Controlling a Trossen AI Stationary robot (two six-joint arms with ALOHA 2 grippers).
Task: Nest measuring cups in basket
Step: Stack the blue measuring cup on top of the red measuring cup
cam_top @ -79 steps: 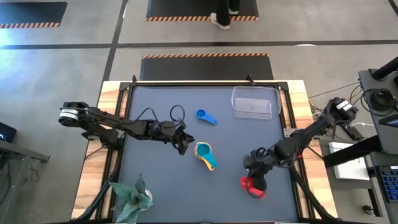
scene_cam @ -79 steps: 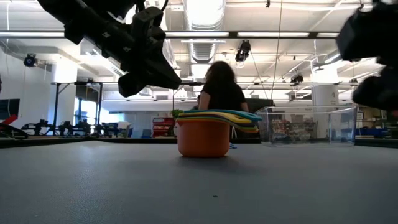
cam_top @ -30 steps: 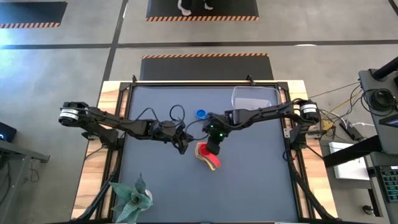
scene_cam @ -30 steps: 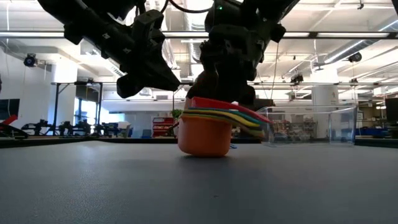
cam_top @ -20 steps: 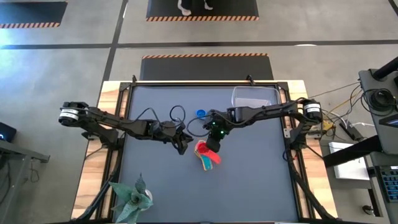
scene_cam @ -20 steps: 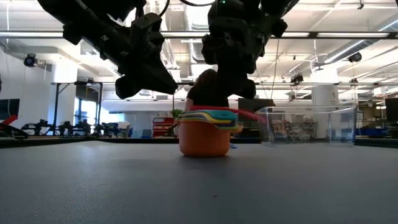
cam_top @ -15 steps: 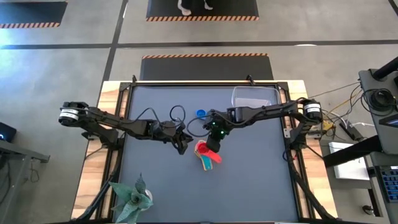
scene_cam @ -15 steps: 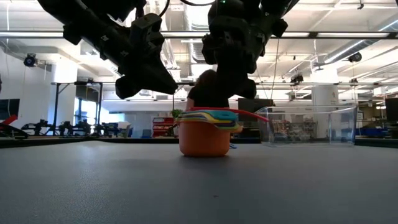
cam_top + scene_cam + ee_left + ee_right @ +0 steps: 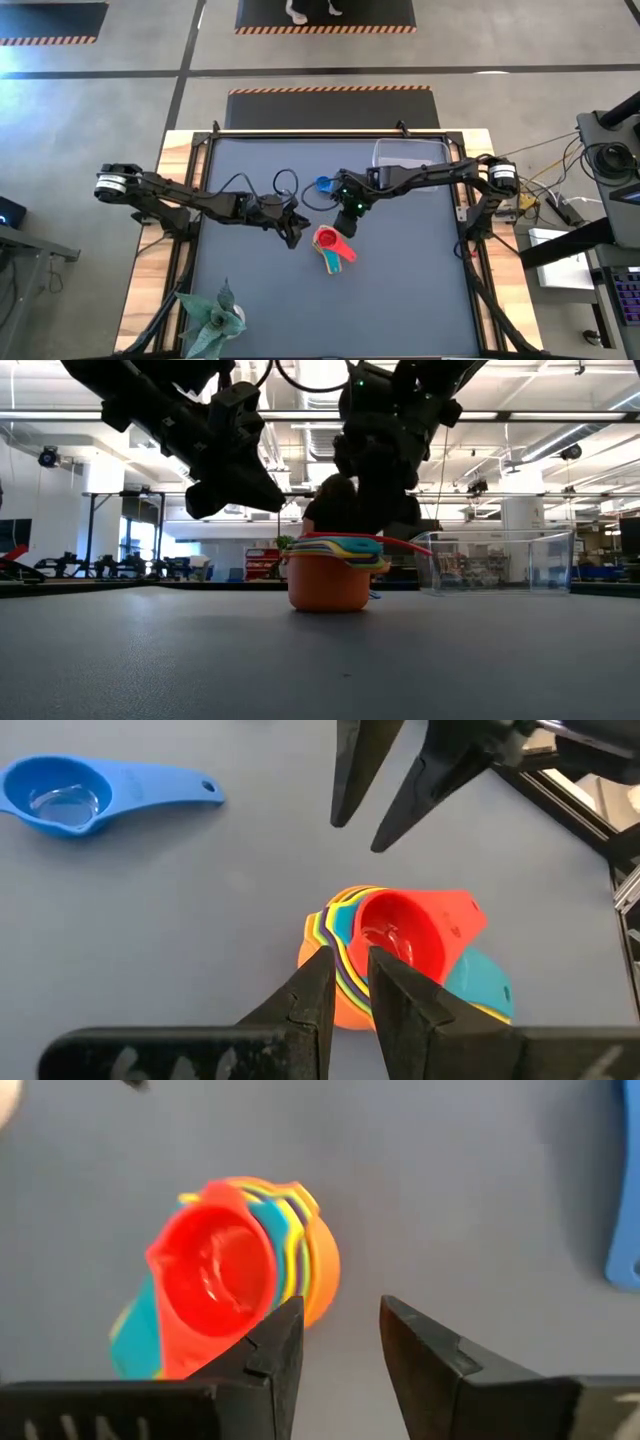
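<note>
Two tools hang over the table (image 9: 240,280). At 9 o'clock of the nested measuring cups (image 9: 334,248), red cup (image 9: 405,935) topmost, the left tool (image 9: 293,234) holds nothing, fingers nearly closed. At their 1 o'clock, the right tool (image 9: 348,225) hovers slightly parted, empty. Farther at 12 o'clock lies the blue cup (image 9: 323,185); the clear basket (image 9: 406,164) sits at 1 o'clock.

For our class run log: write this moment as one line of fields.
right gripper: open, above stack | red cup: nested on stack | blue cup: loose on table | basket: no cups | left gripper: beside stack
</note>
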